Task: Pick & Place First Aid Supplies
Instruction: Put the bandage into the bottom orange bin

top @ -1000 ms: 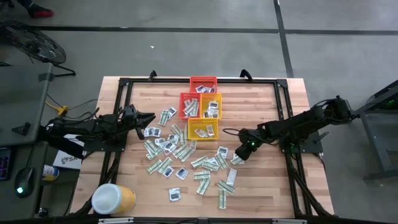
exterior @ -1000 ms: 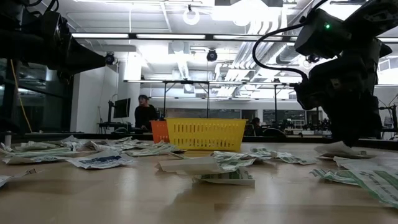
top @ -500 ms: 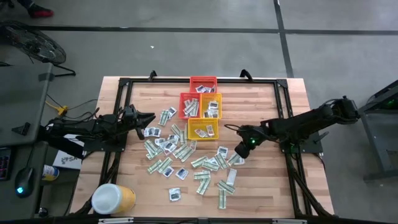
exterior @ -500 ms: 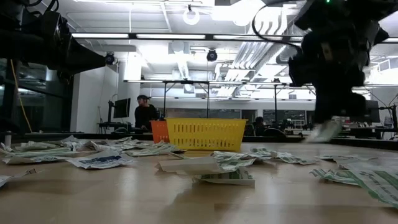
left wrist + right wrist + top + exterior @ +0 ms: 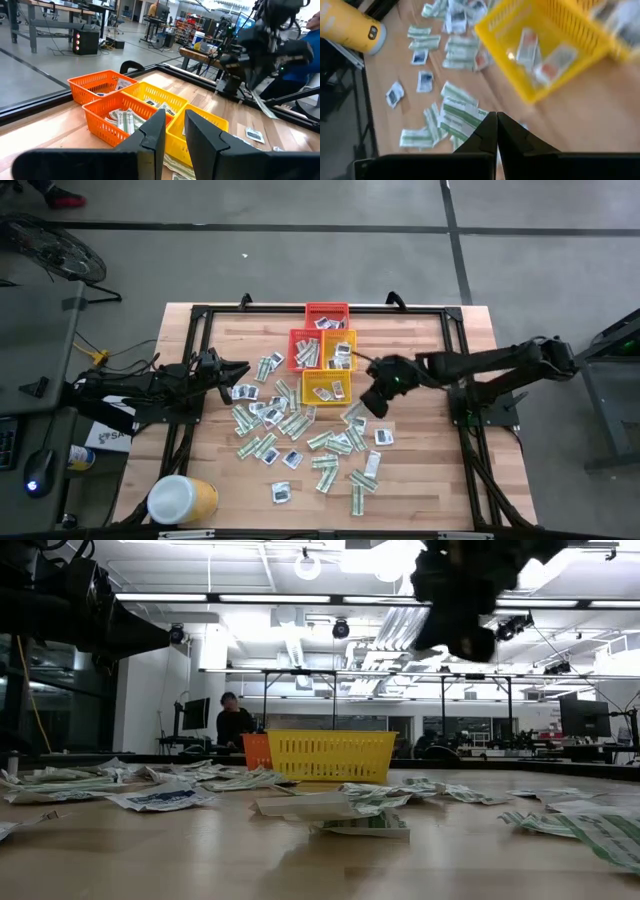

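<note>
Right gripper [image 5: 372, 402] hangs above the surface [image 5: 420, 480], just beside the near yellow basket [image 5: 326, 389] on its right side; its fingers [image 5: 489, 131] are pressed together, and the right wrist view shows them meeting with a green-and-white packet held at their tips; from the low view this gripper [image 5: 462, 595] is well clear of the wood. Left gripper [image 5: 238, 370] waits at the left of the spread, fingers [image 5: 152, 131] a little apart and holding nothing. First aid supplies [image 5: 290, 425] lie scattered flat over the middle of the surface, pale green-and-white strips and white squares mixed, some overlapping; a few more lie inside the baskets. Beyond the near yellow basket stand a red basket and a yellow one side by side and a red one [image 5: 327, 314] farthest back; a big yellow tub [image 5: 183, 500] lies at the near left corner.
</note>
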`<action>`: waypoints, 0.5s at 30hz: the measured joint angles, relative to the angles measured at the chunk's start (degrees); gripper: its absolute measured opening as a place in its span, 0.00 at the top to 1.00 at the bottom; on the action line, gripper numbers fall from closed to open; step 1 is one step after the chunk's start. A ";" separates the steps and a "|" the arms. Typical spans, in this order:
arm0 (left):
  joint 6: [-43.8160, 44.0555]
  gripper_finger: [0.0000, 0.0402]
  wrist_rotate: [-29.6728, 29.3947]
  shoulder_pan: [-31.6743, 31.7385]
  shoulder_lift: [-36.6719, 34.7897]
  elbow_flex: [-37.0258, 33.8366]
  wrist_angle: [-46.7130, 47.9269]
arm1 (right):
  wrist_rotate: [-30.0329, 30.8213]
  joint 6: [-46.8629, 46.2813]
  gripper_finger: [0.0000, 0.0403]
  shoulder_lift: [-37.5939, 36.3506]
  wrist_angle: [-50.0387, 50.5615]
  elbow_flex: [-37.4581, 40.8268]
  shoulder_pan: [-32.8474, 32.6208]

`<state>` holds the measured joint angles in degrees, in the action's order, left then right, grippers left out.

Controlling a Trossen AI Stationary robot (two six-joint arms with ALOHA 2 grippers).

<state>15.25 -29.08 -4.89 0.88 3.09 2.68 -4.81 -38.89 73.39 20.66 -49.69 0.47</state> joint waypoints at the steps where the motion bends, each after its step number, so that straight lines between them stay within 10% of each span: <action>1: 0.00 0.82 0.01 0.00 0.01 -0.02 0.00 | -0.11 2.23 1.00 1.11 0.76 -1.76 0.91; 15: 0.01 0.82 0.02 0.00 -0.01 -0.02 0.00 | -12.14 33.96 1.00 26.00 11.00 -31.34 15.01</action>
<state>15.26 -29.06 -4.89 0.87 3.08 2.68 -16.95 -4.93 99.39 31.66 -81.03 15.48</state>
